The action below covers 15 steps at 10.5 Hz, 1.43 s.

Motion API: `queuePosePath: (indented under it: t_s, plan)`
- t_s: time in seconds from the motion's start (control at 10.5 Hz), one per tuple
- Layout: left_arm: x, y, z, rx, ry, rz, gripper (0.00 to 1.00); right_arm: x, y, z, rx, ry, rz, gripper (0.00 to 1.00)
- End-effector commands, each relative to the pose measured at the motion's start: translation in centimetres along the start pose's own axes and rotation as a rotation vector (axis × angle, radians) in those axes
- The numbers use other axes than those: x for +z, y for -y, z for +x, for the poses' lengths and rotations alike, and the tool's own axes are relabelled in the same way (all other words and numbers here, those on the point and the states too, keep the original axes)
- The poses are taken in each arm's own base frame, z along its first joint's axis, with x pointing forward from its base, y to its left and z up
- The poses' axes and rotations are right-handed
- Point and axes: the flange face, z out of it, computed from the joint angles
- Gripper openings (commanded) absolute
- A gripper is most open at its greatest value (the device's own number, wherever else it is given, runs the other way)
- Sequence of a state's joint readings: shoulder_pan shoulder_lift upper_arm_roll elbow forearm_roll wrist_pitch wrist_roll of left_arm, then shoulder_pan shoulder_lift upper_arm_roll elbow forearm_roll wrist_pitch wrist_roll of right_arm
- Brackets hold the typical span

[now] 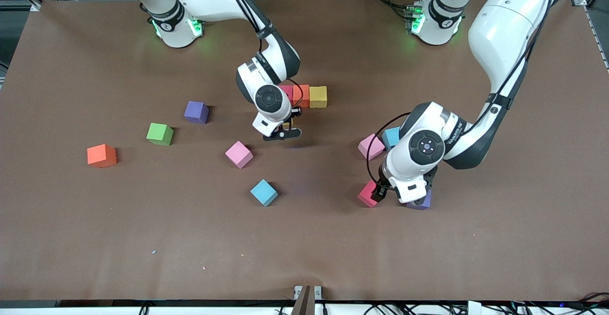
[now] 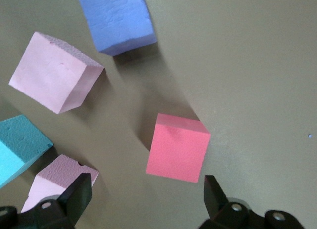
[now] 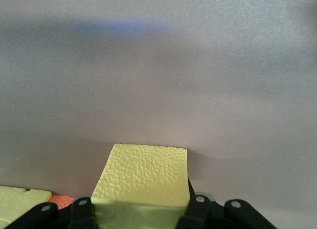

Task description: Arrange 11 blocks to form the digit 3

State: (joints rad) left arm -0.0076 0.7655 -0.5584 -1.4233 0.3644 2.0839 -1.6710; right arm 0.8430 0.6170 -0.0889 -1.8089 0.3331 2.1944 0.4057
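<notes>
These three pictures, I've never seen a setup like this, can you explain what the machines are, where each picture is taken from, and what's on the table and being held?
Two white robot arms work at a brown table, each ending in a two-finger gripper. The wide picture comes from a high camera facing them; the other two come from small cameras on their wrists.

Small foam cubes lie scattered: a green cube, an orange-red cube, a pink cube, a light blue cube, a purple cube. A short row of cubes lies mid-table.

The right gripper is shut on a yellow cube, down at the table beside that row. The left gripper is open over a red cube, with more pink, blue and purple cubes close by.
</notes>
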Motion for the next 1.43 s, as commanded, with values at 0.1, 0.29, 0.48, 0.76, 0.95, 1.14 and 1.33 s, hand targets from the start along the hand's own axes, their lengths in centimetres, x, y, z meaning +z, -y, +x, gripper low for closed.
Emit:
queuePosePath:
  t_s: [0.1, 0.29, 0.48, 0.76, 0.95, 1.14, 1.33]
  plan:
    - [1.1, -2.3, 1.3, 0.018, 0.007, -0.014, 1.0, 0.2, 0.3, -0.5, 0.02, -0.005, 0.002, 0.0]
    - [3.0, -2.3, 0.9, 0.067, -0.035, 0.015, 1.0, 0.2, 0.3, -0.5, 0.027, -0.005, 0.002, 0.0]
    - [4.5, -2.8, 1.5, 0.082, -0.039, 0.016, 1.0, 0.2, 0.3, -0.6, 0.028, -0.002, 0.0, 0.08]
    - [5.3, -3.1, 1.1, 0.086, -0.033, 0.011, 1.0, -0.1, 0.4, -0.8, 0.029, 0.002, -0.002, 1.0]
    - [6.1, -3.2, 1.3, 0.08, -0.031, -0.002, 1.0, -1.4, 0.6, -1.2, 0.023, 0.011, 0.001, 1.0]
    - [6.7, -3.2, 1.1, 0.083, -0.031, -0.005, 1.0, -4.4, 0.3, -1.8, 0.004, 0.019, 0.01, 1.0]
    - [7.6, -3.3, 0.9, 0.086, -0.027, -0.012, 1.0, -7.5, -2.5, -0.6, -0.027, 0.026, 0.027, 1.0]
